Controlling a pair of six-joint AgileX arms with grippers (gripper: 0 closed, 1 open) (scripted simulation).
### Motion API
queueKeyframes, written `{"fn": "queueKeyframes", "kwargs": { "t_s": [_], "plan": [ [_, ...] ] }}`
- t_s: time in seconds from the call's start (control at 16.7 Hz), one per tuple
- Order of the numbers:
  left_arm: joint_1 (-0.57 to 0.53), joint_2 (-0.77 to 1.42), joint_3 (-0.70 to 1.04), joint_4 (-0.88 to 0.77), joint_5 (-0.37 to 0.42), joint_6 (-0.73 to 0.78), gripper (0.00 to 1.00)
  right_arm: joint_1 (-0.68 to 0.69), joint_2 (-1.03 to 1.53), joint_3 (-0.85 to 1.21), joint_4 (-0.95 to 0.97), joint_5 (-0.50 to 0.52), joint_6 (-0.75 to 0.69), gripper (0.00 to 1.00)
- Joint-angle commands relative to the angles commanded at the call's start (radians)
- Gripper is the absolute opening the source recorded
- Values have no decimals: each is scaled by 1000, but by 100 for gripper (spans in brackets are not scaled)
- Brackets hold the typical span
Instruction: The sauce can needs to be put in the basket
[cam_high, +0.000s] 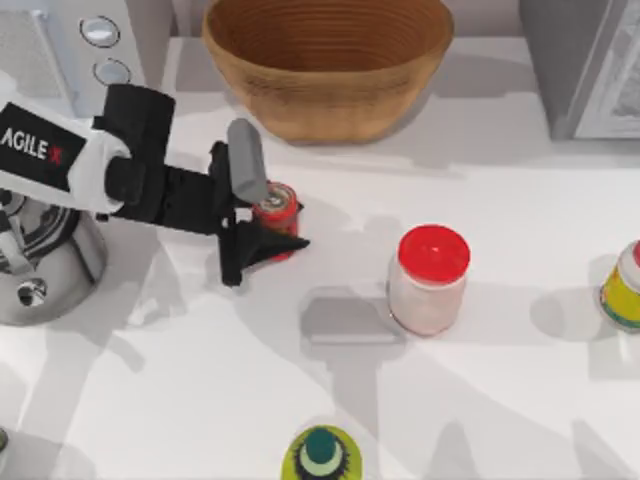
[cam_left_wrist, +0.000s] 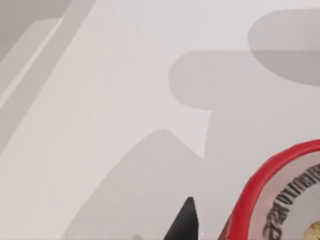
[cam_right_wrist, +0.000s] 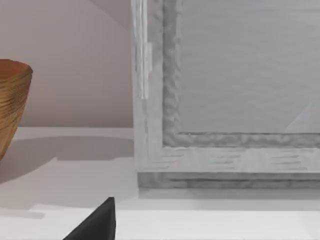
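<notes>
Our left end effector (cam_high: 262, 212) was closed around the small red cylindrical sauce can with a silvery top (cam_high: 276, 207), one finger on each side, left of centre on the white surface (cam_high: 480, 400). The large round light-brown wicker basket (cam_high: 330, 105) stood behind it, nearby, holding nothing we could see. We judged the grasp made, with lift, carry and release left. Our arm read "AGILE"; the can's lettering was unreadable
</notes>
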Motion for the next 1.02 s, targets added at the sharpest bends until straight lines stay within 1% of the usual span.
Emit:
{"fn": "queueKeyframes", "kwargs": {
  "t_s": [0.18, 0.36, 0.72, 1.02],
  "plan": [
    [4, -4, 0, -3, 1, 2, 0, 0, 0, 0, 0, 0, 0, 100],
    [20, -64, -16, -66, 11, 30, 0, 0, 0, 0, 0, 0, 0, 100],
    [92, -325, -90, -334, 53, 198, 0, 0, 0, 0, 0, 0, 0, 100],
    [201, -490, -190, -558, 84, 365, 0, 0, 0, 0, 0, 0, 0, 100]
  ]
}}
